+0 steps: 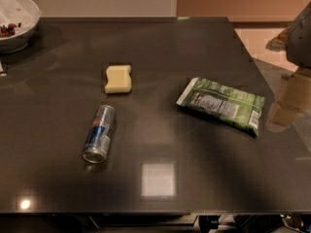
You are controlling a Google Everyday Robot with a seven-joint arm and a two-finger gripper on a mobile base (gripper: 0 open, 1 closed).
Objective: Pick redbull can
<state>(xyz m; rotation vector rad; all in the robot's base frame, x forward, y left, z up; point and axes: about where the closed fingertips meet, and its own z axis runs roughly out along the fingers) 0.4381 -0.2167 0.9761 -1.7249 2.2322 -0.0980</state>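
The redbull can (99, 134) lies on its side on the dark table (160, 47), left of centre, with one shiny silver end facing the front edge. It is slim, silver and blue, with a small red mark. A grey piece at the far right edge of the view looks like my gripper (300, 35). It hangs beyond the table's right side, far from the can and touching nothing.
A yellow sponge (118, 79) lies just behind the can. A green snack bag (222, 103) lies to the right of centre. A white bowl (14, 21) stands at the back left corner. The table's front edge runs along the bottom.
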